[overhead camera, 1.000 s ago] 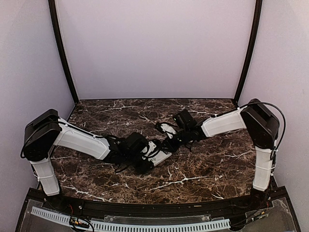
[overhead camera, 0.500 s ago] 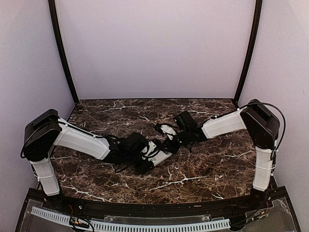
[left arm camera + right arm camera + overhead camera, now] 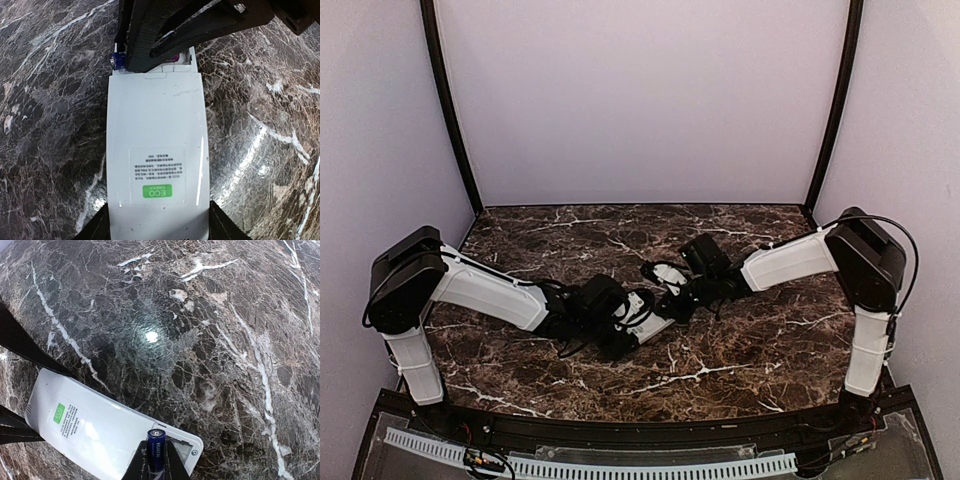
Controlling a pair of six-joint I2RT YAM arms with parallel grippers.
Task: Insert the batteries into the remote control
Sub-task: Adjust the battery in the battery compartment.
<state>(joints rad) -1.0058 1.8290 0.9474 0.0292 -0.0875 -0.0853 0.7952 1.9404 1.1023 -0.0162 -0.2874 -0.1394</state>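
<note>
The white remote control [image 3: 155, 150] lies back side up on the marble table, its green ECO label facing up. My left gripper [image 3: 157, 231] is shut on its near end, one finger on each long side. The battery compartment [image 3: 182, 444] at its far end is open. My right gripper [image 3: 156, 462] is shut on a blue battery [image 3: 156, 447] and holds it tip-first at the compartment's edge. That battery [image 3: 116, 60] and the right fingers [image 3: 165, 35] also show in the left wrist view. In the top view both grippers meet at the remote [image 3: 656, 324] mid-table.
A small white piece [image 3: 669, 271] shows just behind the right gripper; I cannot tell whether it lies on the table. Dark marble [image 3: 210, 330] stretches beyond the remote. Lilac walls close in the back and sides.
The right arm has shifted slightly down and towards the remote with the battery. The left arm and the remote have stayed put.
</note>
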